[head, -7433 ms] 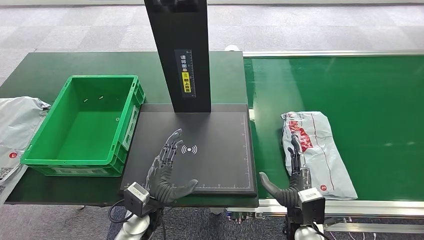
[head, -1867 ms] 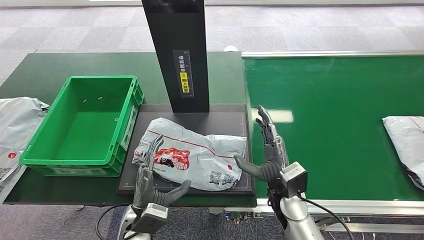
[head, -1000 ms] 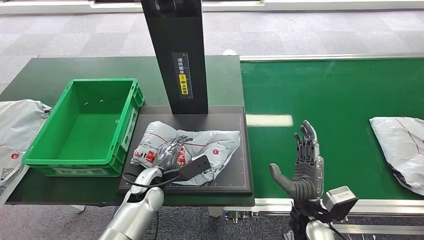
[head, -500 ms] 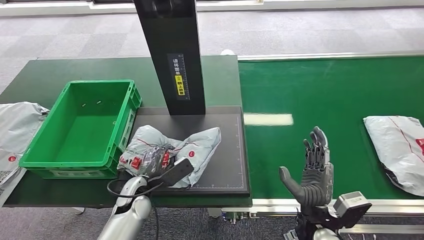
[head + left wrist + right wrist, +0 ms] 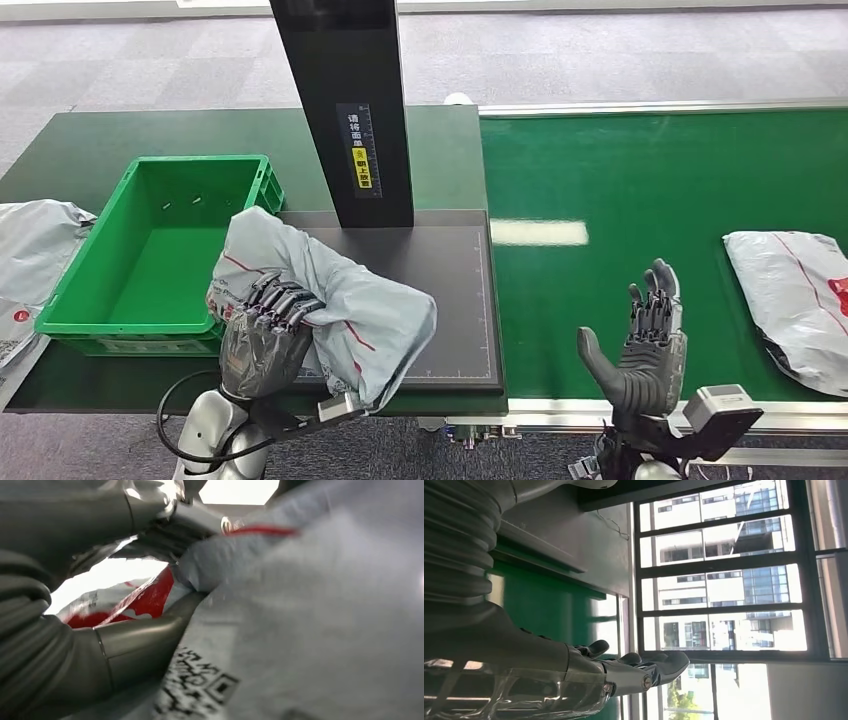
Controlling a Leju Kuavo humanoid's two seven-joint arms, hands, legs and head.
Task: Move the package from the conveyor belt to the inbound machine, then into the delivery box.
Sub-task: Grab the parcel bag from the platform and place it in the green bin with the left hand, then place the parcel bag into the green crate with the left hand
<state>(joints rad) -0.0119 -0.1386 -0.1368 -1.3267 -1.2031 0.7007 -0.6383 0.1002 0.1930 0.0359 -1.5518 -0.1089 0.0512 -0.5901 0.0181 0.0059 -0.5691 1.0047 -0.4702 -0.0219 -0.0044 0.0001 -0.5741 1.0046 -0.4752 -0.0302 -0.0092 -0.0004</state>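
My left hand (image 5: 262,336) grips a grey plastic package (image 5: 340,305) with red print and holds it lifted above the front left corner of the black inbound machine plate (image 5: 450,290). The package hangs crumpled from the hand, its upper end near the rim of the green delivery box (image 5: 150,240). In the left wrist view the package (image 5: 310,620) lies pressed against the hand (image 5: 75,630), a barcode label showing. My right hand (image 5: 645,345) is raised over the near edge of the green conveyor belt (image 5: 660,180), fingers spread, holding nothing (image 5: 574,665).
The scanner's black column (image 5: 345,110) rises at the back of the plate. A second grey package (image 5: 790,300) lies on the belt at the right. More grey packages (image 5: 30,250) lie left of the green box.
My left hand has lifted the package off the plate and carried it left toward the green box. The right hand has stayed raised over the belt. The second package has moved slightly left.
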